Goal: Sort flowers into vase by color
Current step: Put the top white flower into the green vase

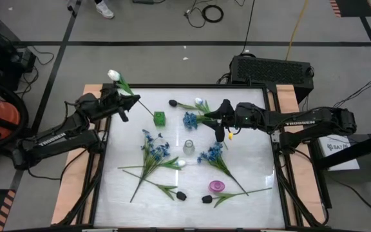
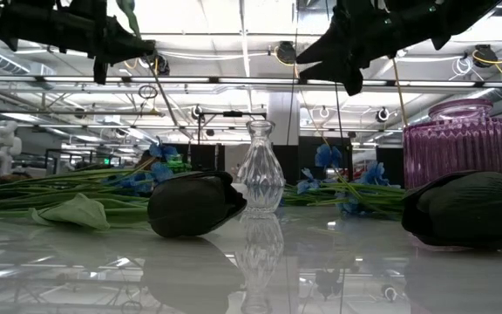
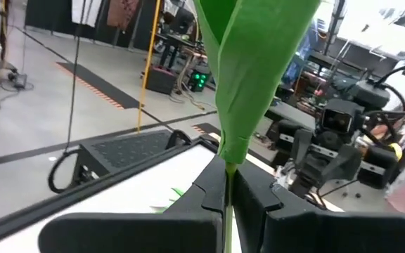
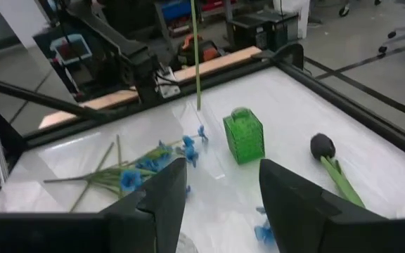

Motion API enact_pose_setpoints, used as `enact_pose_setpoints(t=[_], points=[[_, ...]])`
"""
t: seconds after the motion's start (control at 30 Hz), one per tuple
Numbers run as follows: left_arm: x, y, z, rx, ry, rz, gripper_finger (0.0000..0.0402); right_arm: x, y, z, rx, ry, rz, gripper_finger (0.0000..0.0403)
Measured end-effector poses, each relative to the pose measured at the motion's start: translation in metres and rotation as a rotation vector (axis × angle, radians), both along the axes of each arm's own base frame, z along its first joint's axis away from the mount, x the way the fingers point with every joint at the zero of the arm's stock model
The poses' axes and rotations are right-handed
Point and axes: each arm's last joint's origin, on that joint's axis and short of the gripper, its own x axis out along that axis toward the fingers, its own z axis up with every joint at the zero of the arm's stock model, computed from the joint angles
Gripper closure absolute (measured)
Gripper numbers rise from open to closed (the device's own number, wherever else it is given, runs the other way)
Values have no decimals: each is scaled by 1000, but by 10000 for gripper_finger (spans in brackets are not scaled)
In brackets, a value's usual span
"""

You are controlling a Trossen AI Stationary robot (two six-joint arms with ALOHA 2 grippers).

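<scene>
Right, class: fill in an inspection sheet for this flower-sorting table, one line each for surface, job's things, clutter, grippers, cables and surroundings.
Surface: white glossy table top in a dark frame.
Job's things: white tulip on its stem, lifted at the table's left edge; blue sprays and black tulip buds lying on the top; clear glass vase at the centre, green vase and pink vase standing apart from it.
Clutter: nothing seen.
Grippers: left gripper shut on the white tulip's stem; right gripper open, empty, above the table's middle.
Cables: loose cables on the floor beyond the table.
Surroundings: black box behind the table; a person's shoe on the floor.
</scene>
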Motion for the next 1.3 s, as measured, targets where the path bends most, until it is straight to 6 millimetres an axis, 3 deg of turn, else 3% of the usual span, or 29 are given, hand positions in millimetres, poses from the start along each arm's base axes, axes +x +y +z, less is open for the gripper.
enact_pose_setpoints(t=[0.53,0.77,1.3], points=[[4,7,-5,82,79,5,387,-2,2,-7,4,72,8,232],[5,13,2,120,108,35,387,-4,7,-13,31,133,20,232],[10,21,-2,183,177,35,387,-1,5,-5,-19,54,24,232]])
